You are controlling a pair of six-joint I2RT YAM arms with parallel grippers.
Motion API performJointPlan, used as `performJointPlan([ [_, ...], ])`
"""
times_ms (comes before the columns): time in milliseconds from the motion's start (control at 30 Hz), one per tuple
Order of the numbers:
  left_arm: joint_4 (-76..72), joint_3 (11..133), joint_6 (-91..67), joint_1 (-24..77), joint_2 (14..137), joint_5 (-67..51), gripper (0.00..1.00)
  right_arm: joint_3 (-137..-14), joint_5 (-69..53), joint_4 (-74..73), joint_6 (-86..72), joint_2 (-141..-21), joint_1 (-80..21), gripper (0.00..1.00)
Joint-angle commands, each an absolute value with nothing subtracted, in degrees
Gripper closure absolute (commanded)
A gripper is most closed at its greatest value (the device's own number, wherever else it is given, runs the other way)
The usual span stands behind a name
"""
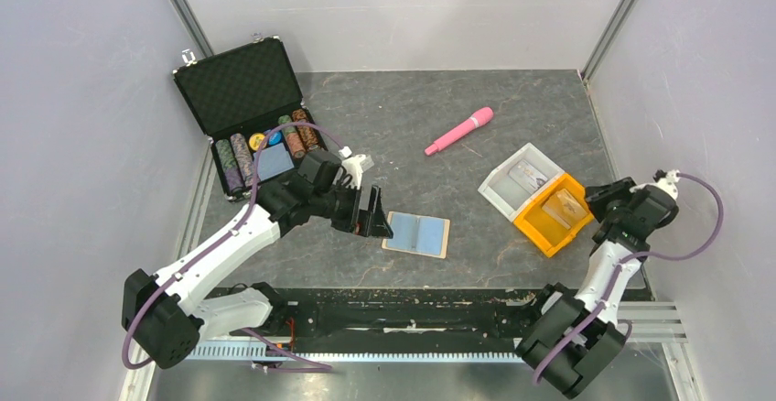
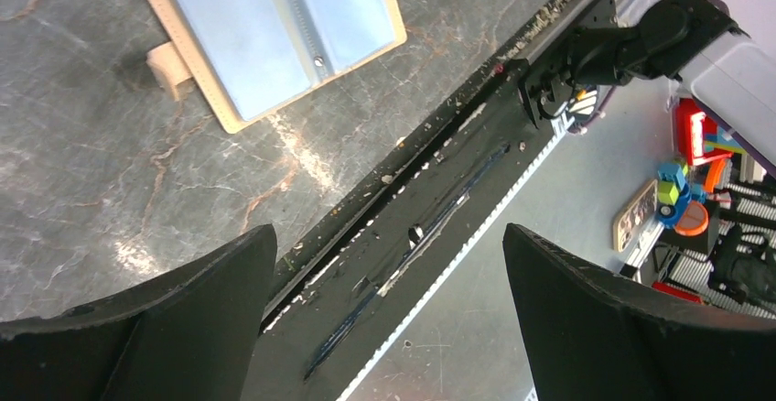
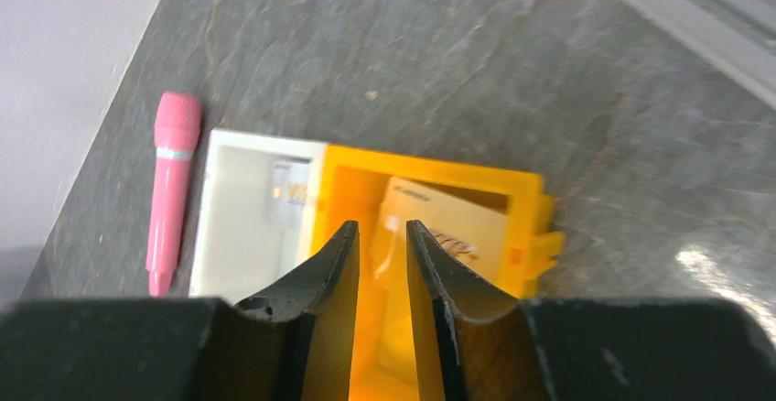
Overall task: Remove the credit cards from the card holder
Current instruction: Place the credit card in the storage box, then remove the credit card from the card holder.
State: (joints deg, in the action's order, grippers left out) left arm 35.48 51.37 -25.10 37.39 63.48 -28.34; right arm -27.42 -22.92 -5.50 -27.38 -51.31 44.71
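The card holder (image 1: 416,234) lies open and flat at the table's near middle, pale blue lining up; it also shows in the left wrist view (image 2: 265,26) with its snap tab to the left. No card shows in it. My left gripper (image 1: 371,211) is open and empty just left of it, its jaws wide apart in the wrist view (image 2: 389,236). One gold-tan credit card (image 1: 565,207) leans inside the orange tray (image 1: 540,229), also seen in the right wrist view (image 3: 448,222). Another card (image 3: 291,190) lies in the white tray (image 1: 505,184). My right gripper (image 3: 381,227) hovers over the orange tray, jaws a narrow gap apart, holding nothing.
A pink toy microphone lies at mid-back. An open black poker-chip case (image 1: 242,99) with chips stands at the back left. The orange and white trays sit joined at the right. Walls close in on both sides; a black rail (image 2: 430,209) runs along the near edge.
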Motion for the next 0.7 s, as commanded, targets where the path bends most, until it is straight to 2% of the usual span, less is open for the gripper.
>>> performJointPlan([
  [0,36.2,52.7,-22.8,35.6,64.2,-26.1,0.00,-32.6,-20.8,-9.0,-25.7,-49.9,37.7,0.71],
  [300,38.5,53.2,-23.4,35.6,69.6,-24.5,0.02,-29.4,-14.5,-10.4,-29.0,-44.4,13.0,0.69],
  [500,32.6,50.9,-31.0,35.6,68.4,-20.4,0.07,-22.4,-7.9,-7.1,-35.2,-41.5,-9.2,0.66],
  [667,24.1,45.6,-37.3,35.6,71.4,-22.7,0.12,-18.6,-0.4,-1.0,-39.8,-45.1,-26.7,0.63],
])
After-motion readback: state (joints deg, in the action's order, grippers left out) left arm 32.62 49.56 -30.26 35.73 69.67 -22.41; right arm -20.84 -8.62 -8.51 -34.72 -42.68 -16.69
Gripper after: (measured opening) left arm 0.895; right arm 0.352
